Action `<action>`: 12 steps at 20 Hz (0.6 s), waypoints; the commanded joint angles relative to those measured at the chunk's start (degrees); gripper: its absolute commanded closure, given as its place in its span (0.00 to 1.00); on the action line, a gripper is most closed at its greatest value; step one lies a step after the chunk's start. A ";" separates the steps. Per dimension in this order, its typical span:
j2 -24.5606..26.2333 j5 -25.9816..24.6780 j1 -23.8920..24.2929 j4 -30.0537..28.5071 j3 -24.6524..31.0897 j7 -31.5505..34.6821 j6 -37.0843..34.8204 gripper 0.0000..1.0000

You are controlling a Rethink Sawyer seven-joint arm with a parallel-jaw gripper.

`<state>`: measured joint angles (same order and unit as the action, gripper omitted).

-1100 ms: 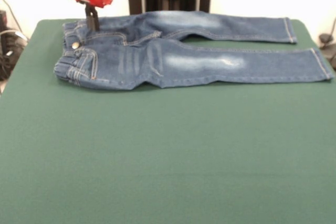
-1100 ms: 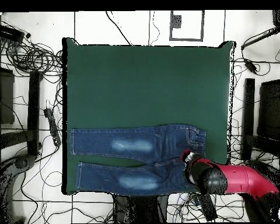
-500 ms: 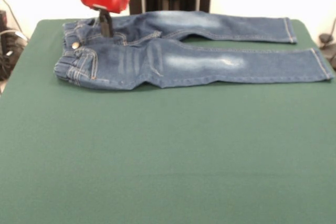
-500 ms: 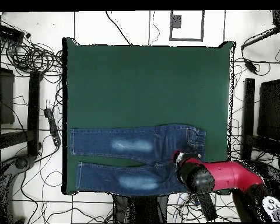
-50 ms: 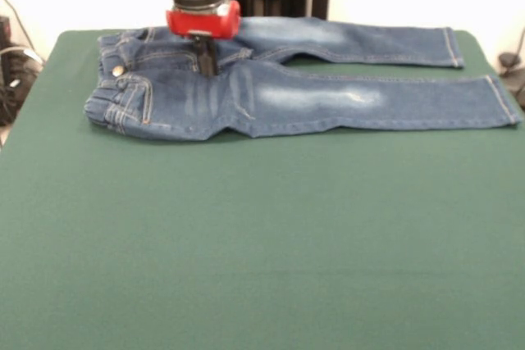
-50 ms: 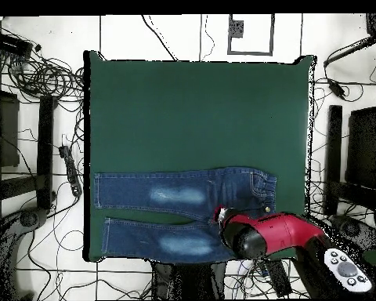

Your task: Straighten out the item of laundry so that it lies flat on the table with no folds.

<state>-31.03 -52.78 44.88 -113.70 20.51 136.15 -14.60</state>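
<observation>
- Along the far part of the green table [image 5: 262,235], close to the robot's side, the small pair of blue jeans [image 5: 312,96] lies spread out, with the two legs stretched to the right in the front view and the waistband [image 5: 102,92] to the left.
- Both legs lie almost parallel, with a narrow strip of green table showing between them near the crotch; the far leg [image 5: 361,38] ends a little short of the near leg [image 5: 426,100].
- Pale faded patches show on each thigh, and a brass button [image 5: 116,70] sits near the waistband, which looks gathered and a little bunched at its near corner.
- From above, the jeans [image 6: 183,196] lie in the lower part of the table [image 6: 199,110], with the leg ends near the table's left edge and the waistband toward the right.
- Over the jeans stands the gripper [image 5: 205,61], under the red ring of the arm [image 5: 203,20]; its dark tips are a little above the denim near the fly, just beside the crotch seam.
- Whether the tips are apart or together cannot be told from either view, but they pinch no cloth.
- On the overhead view the red and black arm [image 6: 273,233] reaches in from the lower right and covers the upper part of one leg.
</observation>
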 commanded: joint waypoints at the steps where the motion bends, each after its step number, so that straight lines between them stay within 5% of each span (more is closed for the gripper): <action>1: 6.16 -1.47 2.04 5.19 4.17 -7.72 -2.16 1.00; 12: 5.73 0.93 12.23 8.22 13.35 -22.21 -14.20 1.00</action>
<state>-26.99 -50.61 55.91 -114.15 28.38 136.15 -19.13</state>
